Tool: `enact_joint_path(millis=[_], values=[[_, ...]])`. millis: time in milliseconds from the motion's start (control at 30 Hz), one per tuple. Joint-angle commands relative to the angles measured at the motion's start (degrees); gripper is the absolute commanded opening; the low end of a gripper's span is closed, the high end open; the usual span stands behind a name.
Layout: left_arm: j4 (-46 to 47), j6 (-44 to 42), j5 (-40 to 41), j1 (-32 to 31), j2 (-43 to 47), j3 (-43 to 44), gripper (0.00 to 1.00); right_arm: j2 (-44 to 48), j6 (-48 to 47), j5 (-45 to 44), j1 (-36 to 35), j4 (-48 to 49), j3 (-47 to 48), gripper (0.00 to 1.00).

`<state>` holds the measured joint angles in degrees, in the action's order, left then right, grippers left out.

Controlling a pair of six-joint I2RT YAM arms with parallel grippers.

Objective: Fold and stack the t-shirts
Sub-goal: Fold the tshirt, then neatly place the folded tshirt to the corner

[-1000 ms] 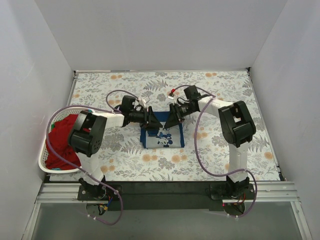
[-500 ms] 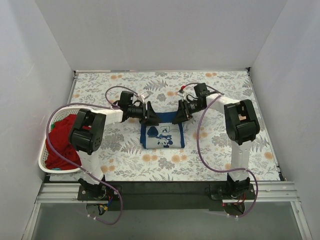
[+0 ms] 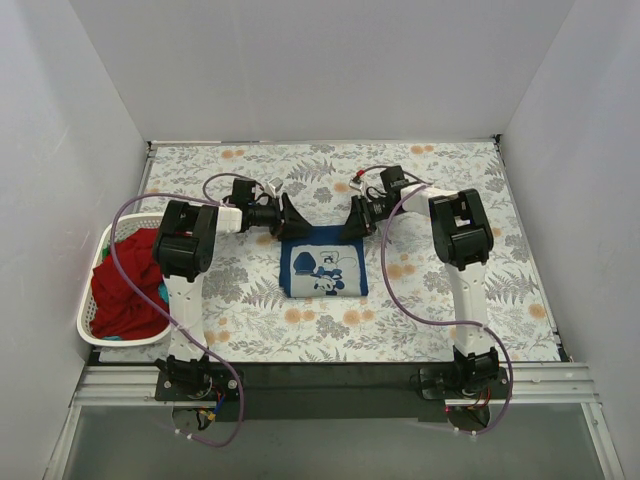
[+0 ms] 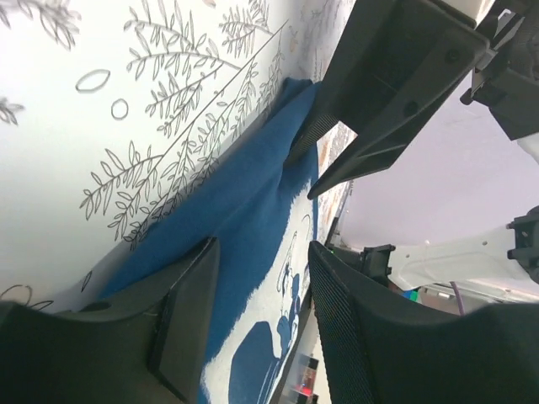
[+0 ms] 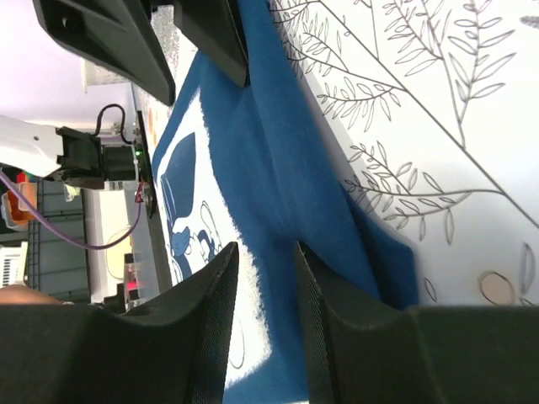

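The navy blue t-shirt [image 3: 323, 265] lies folded into a rectangle at the table's middle, white graphic up. It also shows in the left wrist view [image 4: 244, 210] and the right wrist view [image 5: 278, 168]. My left gripper [image 3: 291, 216] [image 4: 261, 248] is open and empty, low over the shirt's far left corner. My right gripper [image 3: 354, 218] [image 5: 265, 248] is open and empty, low over the far right corner. The two grippers face each other. The red t-shirt [image 3: 125, 285] lies bunched in the basket. A bit of teal cloth [image 3: 163, 292] shows beside it.
The white slatted laundry basket [image 3: 88, 335] stands at the table's left edge. The floral table cover [image 3: 440, 300] spreads around the shirt. White walls close in the back and both sides. Purple cables loop from both arms.
Both grippers have moved toward the far side of the table. The navy shirt's far edge has stayed about where it was.
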<state>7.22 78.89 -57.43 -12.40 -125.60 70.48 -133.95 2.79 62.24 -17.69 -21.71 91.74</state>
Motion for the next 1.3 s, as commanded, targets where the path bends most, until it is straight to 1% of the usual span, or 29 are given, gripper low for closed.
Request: enact_joint_path(millis=[0,100,133,167,200,233,267,300,333,367,400,433,467,500,533,567,600,633,667,700,733,767,800,900,1000,1033,1167,1200,1267], values=[[-2.8,-3.9,5.7,1.6,-0.5,1.3,0.47,-1.0,-2.5,-3.6,1.5,-0.4,2.4,0.41],[-4.1,-4.7,4.7,2.5,0.2,2.7,0.48,0.0,-2.3,-3.6,2.4,-0.4,1.6,0.43],[-6.0,-6.0,4.7,2.5,1.7,4.0,0.48,0.7,-1.7,-3.0,2.5,-0.4,1.4,0.46],[-6.9,-6.8,5.1,2.6,2.7,4.8,0.48,2.8,-0.5,-2.0,2.6,-0.3,1.3,0.55],[-8.7,-7.3,6.1,2.6,3.9,5.5,0.49,4.2,0.4,-1.6,2.5,-0.4,1.2,0.6],[-10.5,-8.0,7.7,2.5,8.0,5.9,0.52,5.7,1.2,-1.4,2.5,-0.3,1.2,0.65],[-11.0,-8.0,8.8,2.4,9.9,6.4,0.59,9.0,2.1,-1.2,2.5,-0.2,1.1,0.72],[-11.5,-8.2,11.0,2.0,12.0,6.6,0.64,10.9,2.3,-1.4,2.5,-0.2,0.9,0.76],[-14.5,-9.2,12.4,1.6,15.5,7.1,0.7,12.8,2.3,-1.9,2.5,-0.1,0.0,0.79],[-16.7,-10.1,15.1,1.0,17.2,8.3,0.77,16.5,2.2,-3.0,2.7,-0.1,-0.6,0.84],[-19.0,-11.7,17.9,-0.8,18.5,8.9,0.8,18.3,2.0,-3.7,3.0,-0.3,-1.6,0.87],[-23.5,-13.0,20.4,-1.8,19.7,9.2,0.81,20.2,1.8,-4.7,3.2,-0.3,-2.8,0.92],[-26.0,-15.2,23.6,-3.3,22.1,9.5,0.83,23.6,1.4,-6.1,3.6,-0.3,-5.5,0.98],[-28.2,-16.2,31.8,-7.1,22.9,9.5,0.88,25.4,0.6,-6.9,4.6,-0.8,-6.8,0.98],[-32.8,-16.7,35.4,-9.1,23.6,9.7,0.9,26.9,-0.3,-7.8,5.2,-1.5,-8.1,0.98],[-34.9,-15.4,38.4,-11.1,24.6,9.9,0.9,29.5,-1.5,-9.6,5.8,-2.7,-10.5,0.98],[-36.5,-13.8,42.1,-14.8,25.0,9.7,0.91,30.8,-2.6,-10.4,7.3,-3.8,-11.5,0.98],[-39.2,-11.9,48.1,-16.8,25.5,9.6,0.91,31.9,-6.5,-11.3,8.0,-6.7,-12.5,0.98],[-40.0,-9.3,51.3,-20.7,25.9,9.4,0.92,33.7,-8.3,-13.5,9.7,-8.2,-13.9,0.98],[-39.9,-8.8,54.3,-22.8,28.0,7.6,0.92,34.7,-9.5,-14.2,10.7,-9.4,-14.8,0.98],[-38.9,-8.8,59.3,-24.8,29.0,6.7,0.93,35.8,-11.1,-15.2,12.0,-10.9,-15.7,0.98],[-38.7,-8.7,61.3,-26.5,29.6,6.2,0.93,38.0,-11.6,-15.7,14.4,-11.2,-16.5,0.98],[-38.9,-8.1,62.9,-29.5,29.6,5.6,0.93,39.0,-11.9,-16.0,15.5,-11.5,-18.3,0.98],[-39.9,-6.1,66.3,-32.0,27.5,4.1,0.94,41.9,-12.9,-16.0,19.4,-13.1,-20.7,0.98],[-41.5,-3.8,69.6,-32.3,24.5,4.1,0.95,44.6,-13.7,-16.3,20.7,-13.7,-22.3,0.98],[-42.0,-3.6,70.3,-32.3,22.3,4.1,0.95,46.0,-13.8,-16.5,20.7,-13.8,-23.2,0.98],[-43.1,-3.8,69.5,-32.2,15.7,4.5,0.96,48.1,-14.5,-17.3,21.4,-14.0,-24.9,0.98],[-43.3,-4.6,68.9,-32.2,13.1,4.8,0.96,48.3,-14.6,-17.4,21.6,-14.0,-24.9,0.98],[-44.1,-6.8,68.7,-31.1,10.9,6.5,0.96,48.6,-14.7,-17.8,22.4,-14.2,-24.9,0.98]])
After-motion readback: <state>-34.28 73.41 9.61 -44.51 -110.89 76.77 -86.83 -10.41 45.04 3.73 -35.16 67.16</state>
